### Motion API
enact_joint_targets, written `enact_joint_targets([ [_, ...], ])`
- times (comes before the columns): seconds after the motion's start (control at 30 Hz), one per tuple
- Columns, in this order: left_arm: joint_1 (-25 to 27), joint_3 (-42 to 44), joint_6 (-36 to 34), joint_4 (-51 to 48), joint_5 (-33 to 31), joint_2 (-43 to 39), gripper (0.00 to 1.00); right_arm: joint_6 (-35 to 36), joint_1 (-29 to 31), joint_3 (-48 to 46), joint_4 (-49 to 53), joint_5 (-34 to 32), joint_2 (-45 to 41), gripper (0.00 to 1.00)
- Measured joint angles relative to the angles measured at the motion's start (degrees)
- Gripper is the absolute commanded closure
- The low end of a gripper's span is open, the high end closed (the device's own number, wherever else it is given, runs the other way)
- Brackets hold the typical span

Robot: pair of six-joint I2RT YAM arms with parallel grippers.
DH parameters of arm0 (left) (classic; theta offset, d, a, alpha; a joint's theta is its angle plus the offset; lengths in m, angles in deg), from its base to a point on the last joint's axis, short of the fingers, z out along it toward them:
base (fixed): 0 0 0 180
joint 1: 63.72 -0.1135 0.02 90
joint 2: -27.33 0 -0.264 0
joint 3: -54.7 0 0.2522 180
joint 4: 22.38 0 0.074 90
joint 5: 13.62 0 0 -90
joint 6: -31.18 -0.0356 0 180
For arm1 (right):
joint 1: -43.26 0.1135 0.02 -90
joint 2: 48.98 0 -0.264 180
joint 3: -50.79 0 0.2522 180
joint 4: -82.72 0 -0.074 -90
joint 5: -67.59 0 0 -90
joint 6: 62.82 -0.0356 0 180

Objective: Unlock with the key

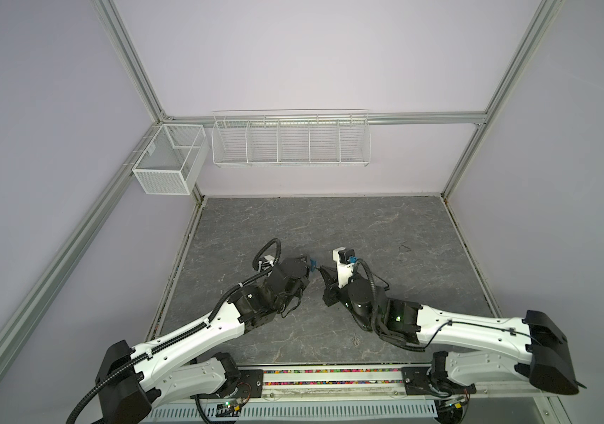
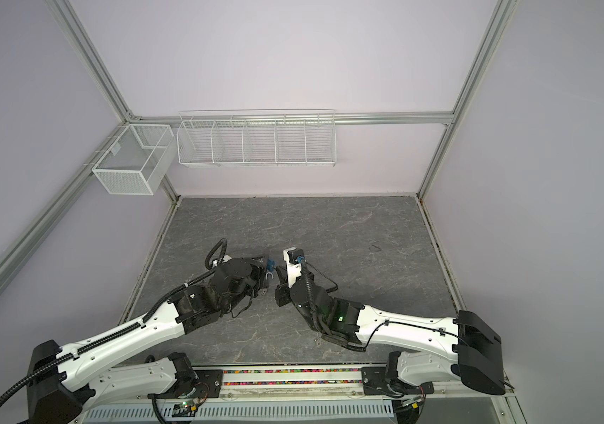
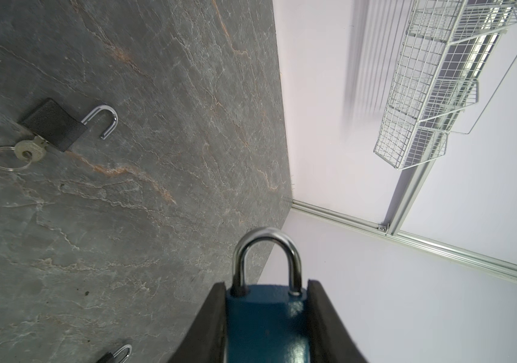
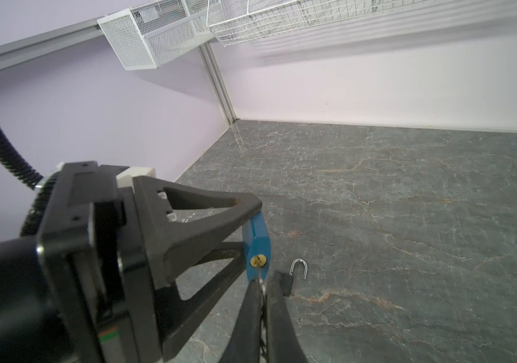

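**Desk:** What is under the pincers?

**Operator:** I have a dark grey marble-veined tabletop [image 1: 329, 227], flat below both of them and running on well beyond. Pale lilac walls [image 1: 293, 55] close it in. Silver aluminium frame rails [image 1: 421, 118] run up the corners and along the back wall.

**Desk:** Any containers?

**Operator:** I see two, both hung high on the rails, well beyond the pincers. A white perforated-metal box [image 1: 168, 161] sits in the far corner on my left pincer's side, split by a divider. Just beside it hangs a long white wire rack [image 1: 291, 141] with five compartments. Inside them I make out only their own wire and the wall behind.

**Desk:** And the grip?

**Operator:** My left pincer [image 3: 266, 295] is clenched on the blue metal padlock [image 4: 258, 248]. Its silver shackle is closed and its brass keyway faces my right pincer [image 4: 263, 283]. That one is pinched tight on the small silver key [image 4: 262, 284]. The key's tip sits right at the keyway, but I cannot tell whether it has entered.

**Desk:** Anything else nearby?

**Operator:** Just beyond my right pincer's tips, a black textured padlock [image 3: 51, 125] lies on the table with its shackle swung open. A ringed brass-coloured key [image 3: 27, 152] is in its base.
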Motion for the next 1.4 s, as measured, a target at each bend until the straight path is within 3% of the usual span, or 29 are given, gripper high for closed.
enact_joint_targets([
  [0.77, 0.13, 0.0, 1.84, -0.2, -2.16, -1.38, 1.0, -0.81, 1.88, -1.25, -3.82, 4.17, 0.94, 0.93],
  [1.1, 0.13, 0.0, 1.77, -0.2, -2.14, -1.4, 1.0, 2.01, 1.88, -0.59, -1.7, -2.14, -1.36, 0.94],
  [1.4, 0.13, -1.03, 1.49, -0.26, -2.14, -1.38, 1.0, 4.57, 1.88, -0.61, -0.52, -2.97, -0.7, 0.94],
])
